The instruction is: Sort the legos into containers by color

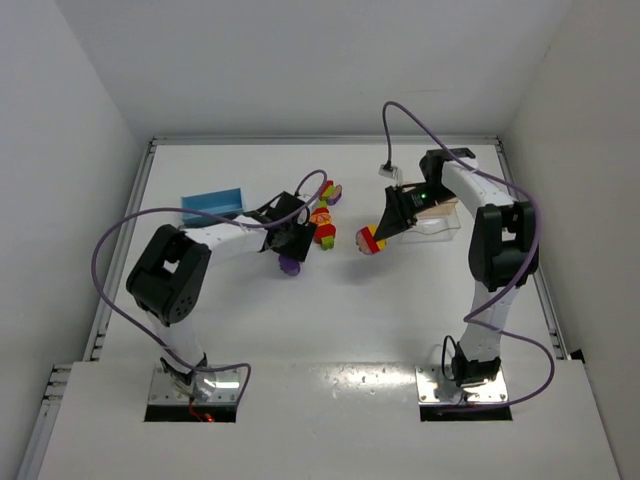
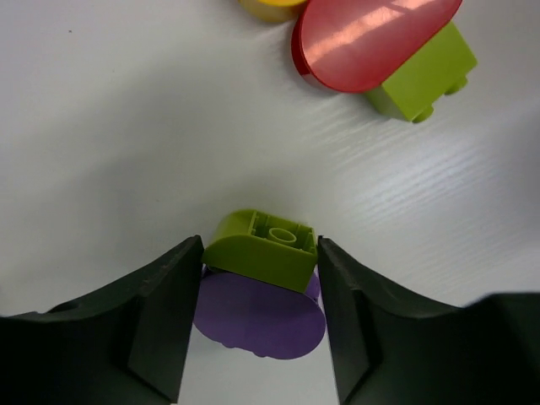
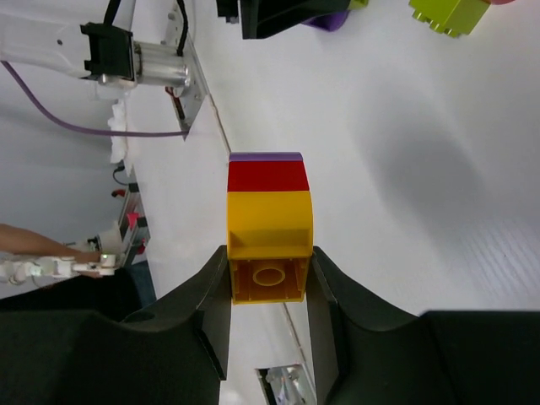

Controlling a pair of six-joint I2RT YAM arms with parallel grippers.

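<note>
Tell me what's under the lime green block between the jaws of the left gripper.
A rounded purple piece shows beneath the lime green block between the jaws of the left gripper; the block covers its upper edge.

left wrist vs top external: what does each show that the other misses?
Left wrist only: the lime block between the jaws of the left gripper, against the purple block. Top external only: the right gripper holding a yellow-red stack, the blue tub, the clear tub. Both: the purple block and the red-lime cluster beyond it.
</note>
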